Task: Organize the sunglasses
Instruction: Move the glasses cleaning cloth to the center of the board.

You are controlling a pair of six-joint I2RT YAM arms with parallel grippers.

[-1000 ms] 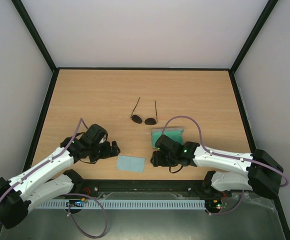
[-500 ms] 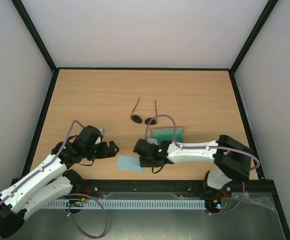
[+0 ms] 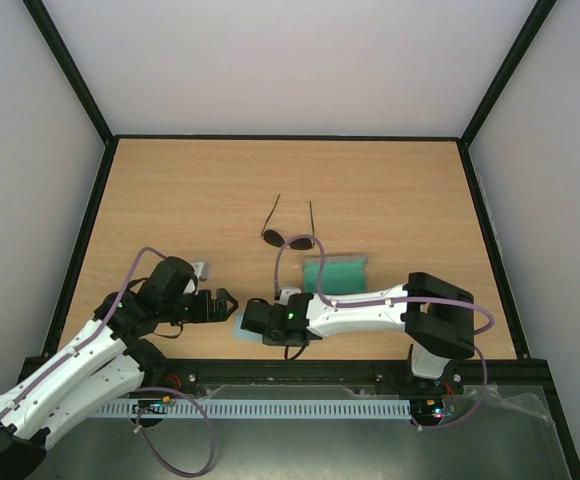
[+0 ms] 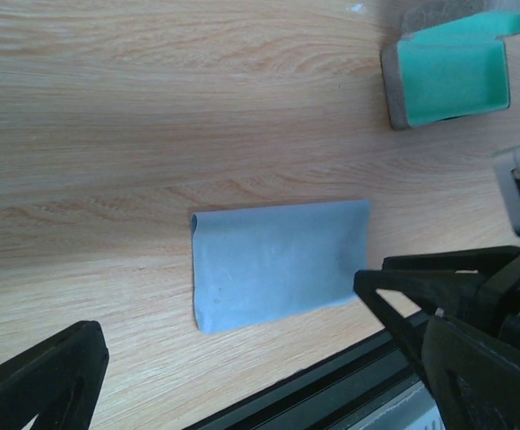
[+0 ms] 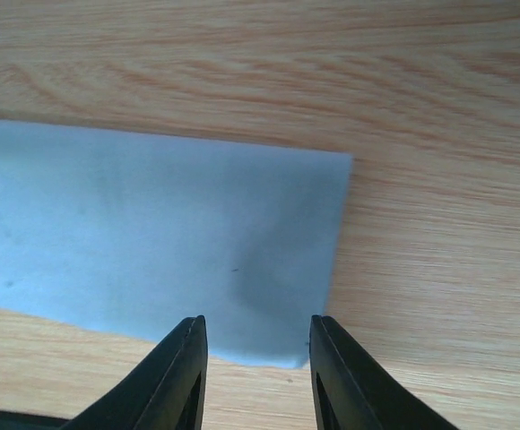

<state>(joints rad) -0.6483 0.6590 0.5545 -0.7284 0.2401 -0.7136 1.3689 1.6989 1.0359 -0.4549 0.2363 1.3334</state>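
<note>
With jaws parted over the cloth's edge, the right gripper should press to the table before pinching it.

Table was light wood-grain, smooth, low sheen. Cloth was pale blue fabric, matt, soft, faintly smudged. Case had a grey felt-like outside and a smooth teal lining. Sunglasses had a thin dark wire frame and dark lenses; sheen too small to tell. Right gripper looked like matt black plastic. Arms were smooth white plastic, slightly glossy.
</note>
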